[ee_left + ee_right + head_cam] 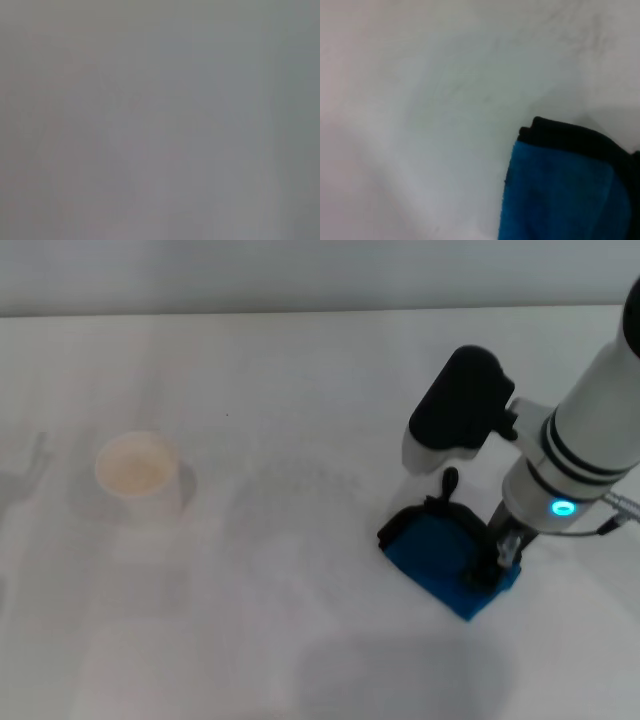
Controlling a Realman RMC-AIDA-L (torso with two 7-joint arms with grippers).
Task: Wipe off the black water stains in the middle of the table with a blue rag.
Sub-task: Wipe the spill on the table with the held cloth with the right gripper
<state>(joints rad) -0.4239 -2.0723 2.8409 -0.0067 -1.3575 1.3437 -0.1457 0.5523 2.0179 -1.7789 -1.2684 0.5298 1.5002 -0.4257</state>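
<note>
- Surface: a wide white table (300,640) fills the head view, backed by a pale wall; its middle shows only faint greyish smears, and a tiny dark dot (227,415) lies toward the far side.
- No dark blotch is visible anywhere; whether the black water stains are already gone or simply out of sight cannot be settled from these views.
- A white paper cup (136,472) stands upright on the robot's left, well apart from the cloth.
- The blue rag (445,560) lies flat on the table at the robot's right, black edging toward the centre, a small black loop (449,481) at its far edge.
- The right gripper (492,562) is down on the rag's right portion; dark fingers touch the cloth, but how far apart they stand, and whether they pinch it, cannot be told.
- The right wrist view shows the rag's black-edged corner and bare tabletop beside it.
- The left gripper is not in view; the left wrist view is a blank grey field.
- Risks, as judgement: if the hold is shallow, a sweep could leave the rag behind or let it bunch; a wide sweep leftward could tip the cup; light pressure could smear instead of lifting residue.
</note>
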